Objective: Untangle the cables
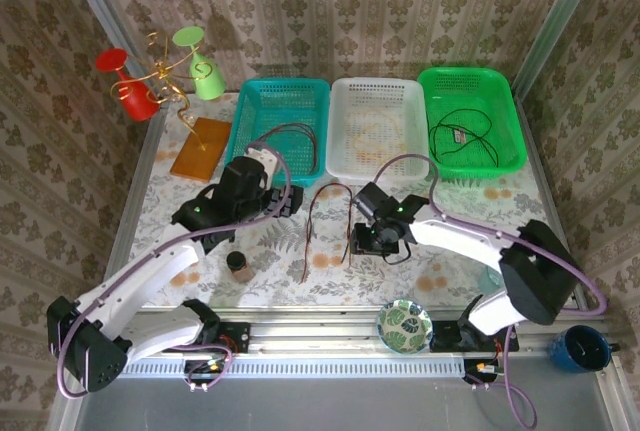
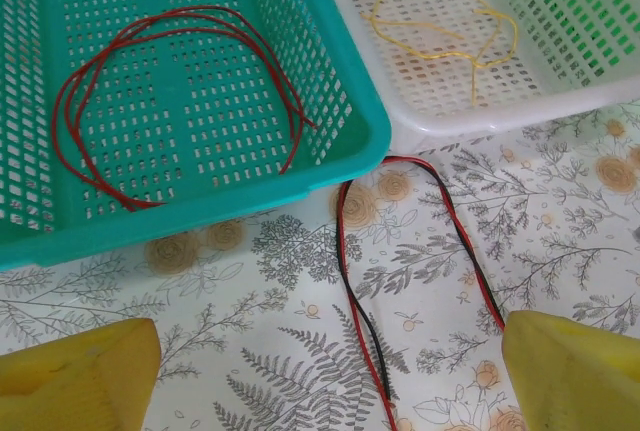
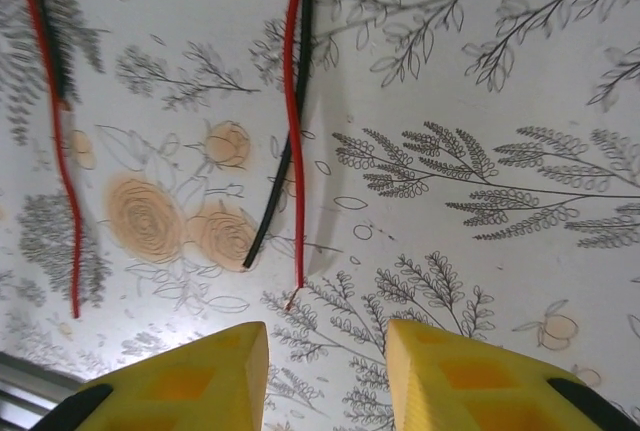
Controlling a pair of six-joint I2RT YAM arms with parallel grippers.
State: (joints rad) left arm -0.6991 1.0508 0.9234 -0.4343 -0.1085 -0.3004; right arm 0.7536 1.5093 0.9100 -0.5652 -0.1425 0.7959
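Note:
A red and black cable pair (image 1: 330,213) lies on the tablecloth as an upside-down U, below the baskets. In the left wrist view this pair (image 2: 352,269) runs between my wide-open left gripper (image 2: 330,329). My left gripper (image 1: 284,201) hovers left of the loop. My right gripper (image 1: 372,239) is beside the right strand. Its yellow fingers (image 3: 200,381) stand apart, open on nothing, and the red and black ends (image 3: 290,201) lie just ahead of the right gripper (image 3: 327,329). A red cable (image 2: 180,31) lies in the teal basket (image 2: 350,156), a yellow one (image 2: 440,51) in the white basket (image 2: 500,111), and a black one (image 1: 460,131) in the green basket (image 1: 505,101).
A small brown jar (image 1: 239,263) stands near the left arm. A patterned bowl (image 1: 404,323) and a blue cup (image 1: 583,349) sit at the front right. A wooden board (image 1: 200,148) and a stand with red and green cups (image 1: 160,76) are at the back left.

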